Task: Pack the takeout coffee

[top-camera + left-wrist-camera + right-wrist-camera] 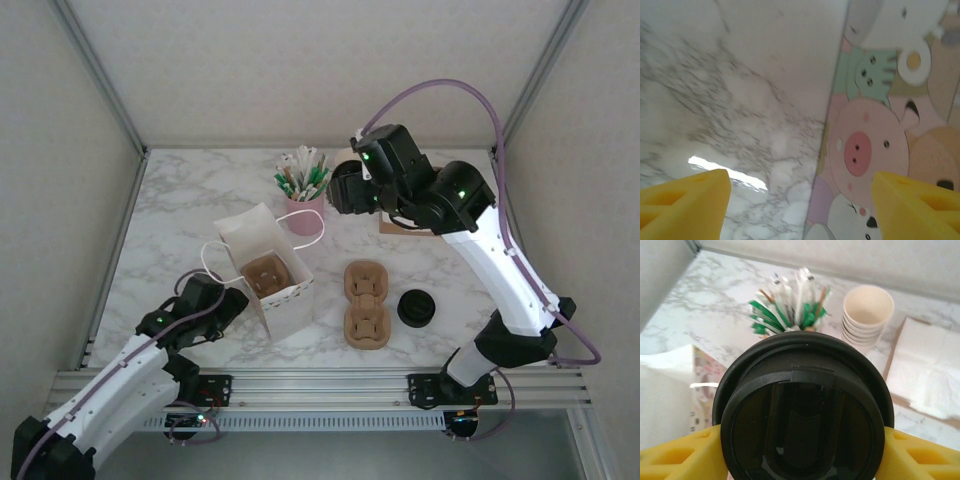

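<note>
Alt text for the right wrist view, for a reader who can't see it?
The black lid of the takeout coffee looms close, gripped between two yellow fingers at the bottom corners. Behind it on the marble table stand a bunch of green-and-white wrapped straws and a stack of lidless cream cups, with white napkins at right.

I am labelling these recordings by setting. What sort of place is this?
Probably a mock café takeout counter inside a walled test cell: a stack of paper cups, a pink pot of wrapped sticks, and a paper bag holding a cardboard carrier.
</note>
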